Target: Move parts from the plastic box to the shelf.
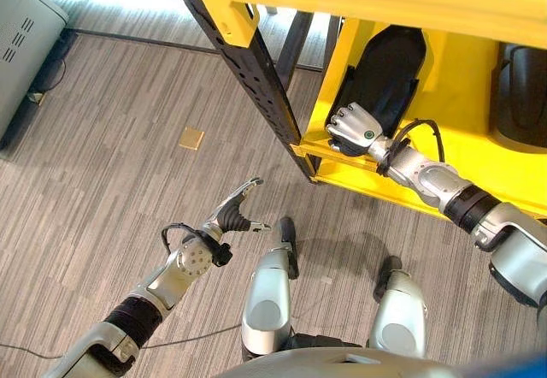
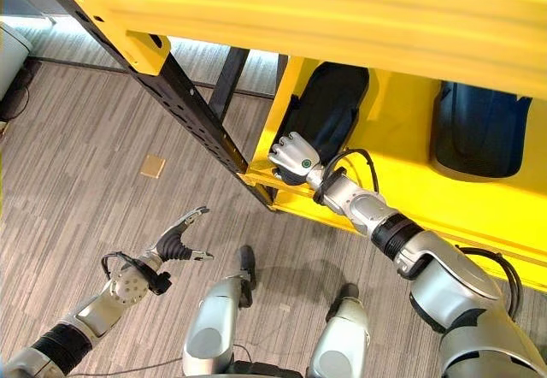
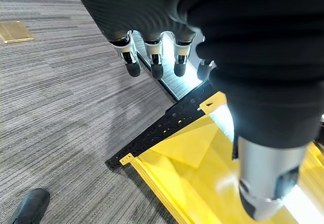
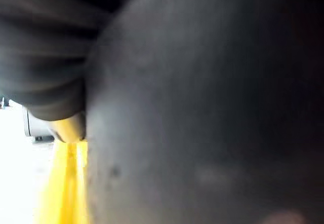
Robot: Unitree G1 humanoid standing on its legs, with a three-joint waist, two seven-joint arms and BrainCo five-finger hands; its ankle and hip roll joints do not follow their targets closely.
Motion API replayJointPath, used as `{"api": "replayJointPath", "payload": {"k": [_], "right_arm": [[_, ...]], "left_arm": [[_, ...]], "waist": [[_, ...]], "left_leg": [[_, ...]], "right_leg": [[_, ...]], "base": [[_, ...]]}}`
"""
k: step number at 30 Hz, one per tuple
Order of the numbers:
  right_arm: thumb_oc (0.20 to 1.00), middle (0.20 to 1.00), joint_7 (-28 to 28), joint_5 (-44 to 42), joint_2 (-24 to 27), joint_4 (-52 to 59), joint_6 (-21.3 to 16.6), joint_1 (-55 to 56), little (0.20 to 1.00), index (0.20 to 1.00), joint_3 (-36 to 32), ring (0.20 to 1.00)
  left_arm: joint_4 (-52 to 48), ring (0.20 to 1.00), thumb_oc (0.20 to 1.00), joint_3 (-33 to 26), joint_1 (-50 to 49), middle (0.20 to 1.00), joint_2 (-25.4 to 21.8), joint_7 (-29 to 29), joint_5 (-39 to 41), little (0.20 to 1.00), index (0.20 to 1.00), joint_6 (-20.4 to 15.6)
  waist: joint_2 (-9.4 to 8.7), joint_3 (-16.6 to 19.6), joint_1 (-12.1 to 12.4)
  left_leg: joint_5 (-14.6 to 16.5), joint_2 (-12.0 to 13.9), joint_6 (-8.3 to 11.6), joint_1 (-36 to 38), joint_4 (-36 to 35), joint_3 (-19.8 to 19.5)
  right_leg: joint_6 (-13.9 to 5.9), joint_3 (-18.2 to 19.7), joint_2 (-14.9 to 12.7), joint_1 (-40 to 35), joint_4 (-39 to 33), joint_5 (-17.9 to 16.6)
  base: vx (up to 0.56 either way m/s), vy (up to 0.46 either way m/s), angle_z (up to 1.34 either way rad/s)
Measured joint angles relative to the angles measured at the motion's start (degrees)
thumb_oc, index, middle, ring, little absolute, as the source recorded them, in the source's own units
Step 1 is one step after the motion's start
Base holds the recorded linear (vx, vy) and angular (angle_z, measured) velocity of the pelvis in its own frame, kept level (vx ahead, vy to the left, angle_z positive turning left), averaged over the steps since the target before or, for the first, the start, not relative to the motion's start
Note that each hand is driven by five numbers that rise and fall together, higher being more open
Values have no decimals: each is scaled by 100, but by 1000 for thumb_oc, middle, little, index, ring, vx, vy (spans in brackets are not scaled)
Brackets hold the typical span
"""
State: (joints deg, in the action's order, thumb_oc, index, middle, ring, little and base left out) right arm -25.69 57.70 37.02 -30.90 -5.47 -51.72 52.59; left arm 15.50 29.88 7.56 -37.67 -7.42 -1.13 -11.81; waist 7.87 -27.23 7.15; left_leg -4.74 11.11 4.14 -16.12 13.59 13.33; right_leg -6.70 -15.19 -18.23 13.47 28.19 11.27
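Observation:
A long black part (image 1: 389,70) lies on the lower level of the yellow shelf (image 1: 453,96), its near end at the shelf's front edge. My right hand (image 1: 352,128) is at that near end with its fingers curled on the part, whose dark surface (image 4: 202,107) looms close in the right wrist view. My left hand (image 1: 238,211) hangs low over the floor to the left of the shelf, open and holding nothing, its fingers (image 3: 152,57) straight.
A second black part (image 2: 479,130) rests further right on the same shelf level. A black perforated upright (image 1: 248,70) forms the shelf's left corner. A small tan square (image 1: 191,138) lies on the floor, and a grey cabinet (image 1: 21,36) stands at the far left.

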Motion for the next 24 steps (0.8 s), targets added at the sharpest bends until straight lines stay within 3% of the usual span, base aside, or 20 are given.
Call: {"api": "replayJointPath", "payload": {"k": [18,24], "right_arm": [[200,200,-367,1101,252,-268,-228,-345,200,200,245,200],[200,200,-361,1102,252,-278,-196,-359,200,200,255,200]], "left_arm": [[-1,1000,1000,152,-122,1000,-181,2,-9,1000,1000,-143],[-17,1000,1000,153,-89,1000,-182,3,-8,1000,1000,-143]], "waist": [[1,0,69],[0,-1,75]], "left_leg": [[31,-17,9,-17,83,-115],[32,-22,9,-23,91,-120]], "right_leg": [[-12,-90,-71,-47,126,97],[-9,-97,-63,-46,130,99]], "base": [[9,-10,2],[0,0,0]]}}
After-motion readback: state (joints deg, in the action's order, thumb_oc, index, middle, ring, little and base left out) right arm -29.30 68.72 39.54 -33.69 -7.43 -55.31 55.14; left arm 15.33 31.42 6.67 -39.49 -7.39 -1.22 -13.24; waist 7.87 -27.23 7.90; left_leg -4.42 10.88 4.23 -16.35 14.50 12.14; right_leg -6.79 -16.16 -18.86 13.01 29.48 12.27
